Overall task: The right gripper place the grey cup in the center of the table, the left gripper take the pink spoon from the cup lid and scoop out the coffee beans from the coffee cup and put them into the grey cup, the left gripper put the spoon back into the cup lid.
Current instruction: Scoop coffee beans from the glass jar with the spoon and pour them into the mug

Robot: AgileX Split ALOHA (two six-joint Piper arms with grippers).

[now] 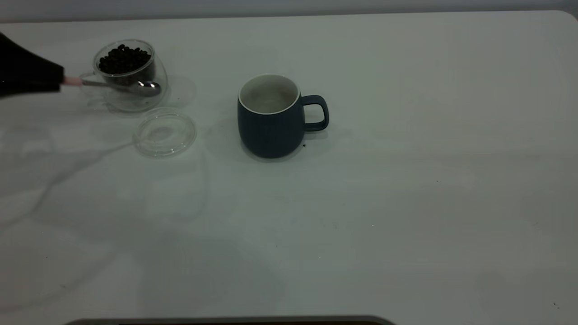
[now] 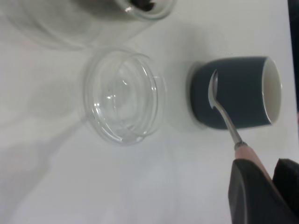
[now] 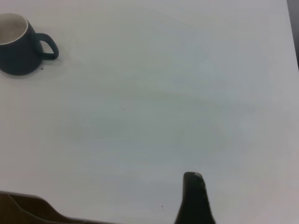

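At the table's far left my left gripper (image 1: 58, 81) is shut on the pink spoon (image 1: 135, 86) by its pale handle. The spoon lies level, its shiny bowl in front of the coffee cup (image 1: 135, 97) and with nothing seen in it. Coffee beans (image 1: 124, 58) fill the coffee cup. The cup lid (image 1: 165, 132) lies flat and bare just nearer than that cup. The grey cup (image 1: 271, 119) stands upright near the table's (image 1: 384, 203) middle, handle to the right. The left wrist view shows my left gripper (image 2: 264, 172), the spoon (image 2: 224, 116), the lid (image 2: 122, 95) and the grey cup (image 2: 238, 91). My right gripper (image 3: 194, 189) hangs over bare table, far from the grey cup (image 3: 18, 46).
The table's rounded far-right corner (image 1: 566, 16) and its back edge show behind the cups. A dark strip (image 1: 226, 321) runs along the near edge. A few tiny dark specks dot the tabletop, one (image 1: 304, 145) right by the grey cup's base.
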